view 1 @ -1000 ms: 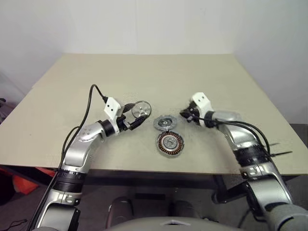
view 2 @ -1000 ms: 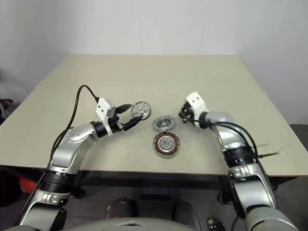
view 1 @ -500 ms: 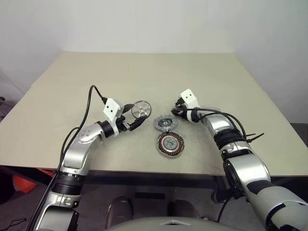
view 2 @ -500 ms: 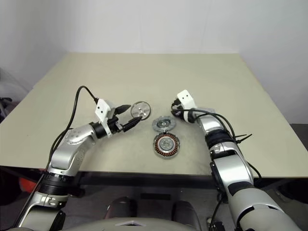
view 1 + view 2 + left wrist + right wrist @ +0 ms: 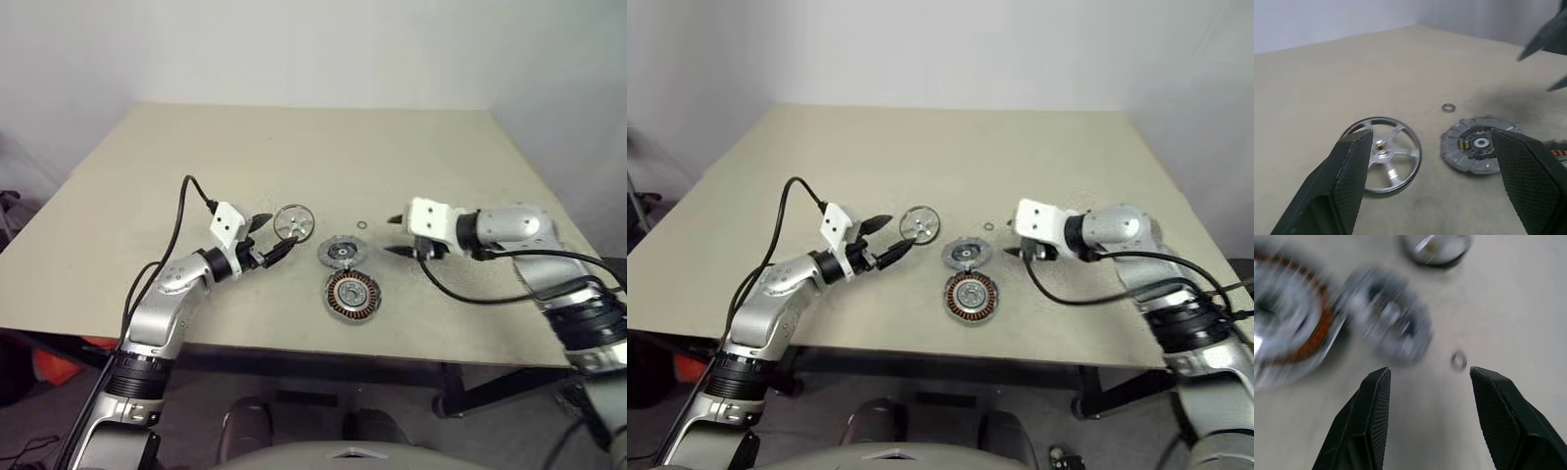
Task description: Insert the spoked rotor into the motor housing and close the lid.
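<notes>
Four loose parts on the beige surface (image 5: 147, 157), one of each: spoked rotor (image 5: 293, 222), lid (image 5: 342, 252), motor housing (image 5: 352, 293), plus a small metal ring (image 5: 361, 227). Rotor lies tilted, furthest toward the robot's left of the group; lid is near it, dark centre facing up; housing with copper windings sits just beside the lid on the side nearest the robot, cup empty. Ring lies on the far side of the lid, apart from it. Left end effector (image 5: 270, 238) is spread wide and grasping nothing, fingers straddling the near edge of the rotor without closing on it. Right end effector (image 5: 396, 236) hangs above the surface to the right of the lid, fingers parted, empty, pointing toward the parts.
</notes>
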Controlling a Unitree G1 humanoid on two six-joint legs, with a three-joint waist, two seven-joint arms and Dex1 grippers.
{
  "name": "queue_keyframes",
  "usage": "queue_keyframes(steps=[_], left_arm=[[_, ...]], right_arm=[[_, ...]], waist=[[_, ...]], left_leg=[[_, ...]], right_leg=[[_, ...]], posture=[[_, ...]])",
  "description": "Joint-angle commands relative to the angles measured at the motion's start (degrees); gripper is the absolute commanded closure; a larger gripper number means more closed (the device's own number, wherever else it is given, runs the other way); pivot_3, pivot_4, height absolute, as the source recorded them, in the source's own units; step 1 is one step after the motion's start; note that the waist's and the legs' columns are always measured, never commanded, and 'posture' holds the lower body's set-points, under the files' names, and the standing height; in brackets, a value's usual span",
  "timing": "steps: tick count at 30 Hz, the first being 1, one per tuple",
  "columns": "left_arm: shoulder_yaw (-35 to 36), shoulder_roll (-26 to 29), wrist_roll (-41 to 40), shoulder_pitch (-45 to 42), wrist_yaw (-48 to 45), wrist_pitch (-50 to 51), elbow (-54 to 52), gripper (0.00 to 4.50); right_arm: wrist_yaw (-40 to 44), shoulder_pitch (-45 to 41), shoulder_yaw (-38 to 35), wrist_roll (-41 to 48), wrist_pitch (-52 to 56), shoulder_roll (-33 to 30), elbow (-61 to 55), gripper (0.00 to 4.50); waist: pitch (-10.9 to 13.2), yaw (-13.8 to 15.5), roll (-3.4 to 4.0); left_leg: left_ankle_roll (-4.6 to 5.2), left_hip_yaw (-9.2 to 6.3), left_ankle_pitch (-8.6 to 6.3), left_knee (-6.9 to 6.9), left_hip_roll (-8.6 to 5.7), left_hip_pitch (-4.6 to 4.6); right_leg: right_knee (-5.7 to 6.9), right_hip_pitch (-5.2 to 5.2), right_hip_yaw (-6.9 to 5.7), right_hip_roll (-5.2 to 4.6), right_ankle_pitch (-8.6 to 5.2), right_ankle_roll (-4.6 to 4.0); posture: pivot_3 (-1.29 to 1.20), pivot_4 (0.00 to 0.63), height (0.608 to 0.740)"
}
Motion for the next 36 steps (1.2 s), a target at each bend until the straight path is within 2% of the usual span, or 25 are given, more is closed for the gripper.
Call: queue_keyframes(steps=[1, 7, 12, 18, 24, 36], left_arm=[[0.1, -0.2, -0.2, -1.9, -0.6, -0.7, 0.1, 0.46], [-0.1, -0.9, 0.2, -2.9, -0.8, -1.2, 1.8, 0.46], [-0.1, -0.8, 0.8, -2.5, -0.4, -1.6, 1.8, 0.46], [0.3, -0.3, 1.1, -1.3, 0.1, -1.3, 0.1, 0.46], [0.1, -0.3, 1.7, 0.1, 0.9, -1.2, -1.1, 0.46], [0.3, 0.2, 2.0, 0.6, 1.4, -1.3, -0.9, 0.46]], right_arm=[[5.4, -2.0, 0.9, -1.4, -6.2, -3.8, -5.9, 1.88], [15.2, -2.2, 5.3, 0.0, -16.0, -5.7, -11.8, 1.88], [16.9, -2.1, 9.4, -2.9, -21.9, -3.8, -12.5, 1.88], [14.7, -6.7, 13.8, -10.9, -31.5, 0.4, 1.1, 1.88], [13.3, -6.7, 16.0, -15.1, -33.8, 3.3, 4.9, 1.88], [15.4, -7.1, 15.7, -13.6, -32.0, 4.9, 1.0, 1.88]], waist=[[0.0, -0.4, 0.0], [0.0, -0.1, -0.02], [0.0, -0.1, -0.02], [0.0, -0.4, -0.02], [0.0, -0.3, -0.03], [0.0, -0.3, -0.03]], left_leg=[[0.1, 0.0, -0.06, 0.0, 0.02, 0.07], [0.13, 0.0, -0.07, 0.04, 0.01, 0.19], [0.25, 0.0, -0.13, 0.08, -0.01, 0.14], [0.24, 0.0, -0.12, 0.14, -0.01, 0.16], [0.27, -0.01, -0.14, 0.2, 0.01, 0.1], [0.33, -0.01, -0.18, 0.26, 0.03, 0.12]], right_leg=[[0.04, 0.02, 0.01, 0.02, -0.01, 0.01], [0.19, 0.1, 0.02, 0.0, -0.02, -0.01], [0.15, 0.13, 0.02, -0.03, 0.0, -0.03], [0.25, 0.11, 0.01, -0.03, 0.0, -0.05], [0.27, 0.1, -0.01, -0.03, 0.0, -0.06], [0.3, 0.12, -0.01, -0.02, -0.01, -0.07]], posture=[[0.0, 0.0, 0.74], [0.0, 0.0, 0.74], [0.0, 0.0, 0.74], [0.0, 0.0, 0.74], [0.0, 0.0, 0.74], [0.0, 0.0, 0.74]])
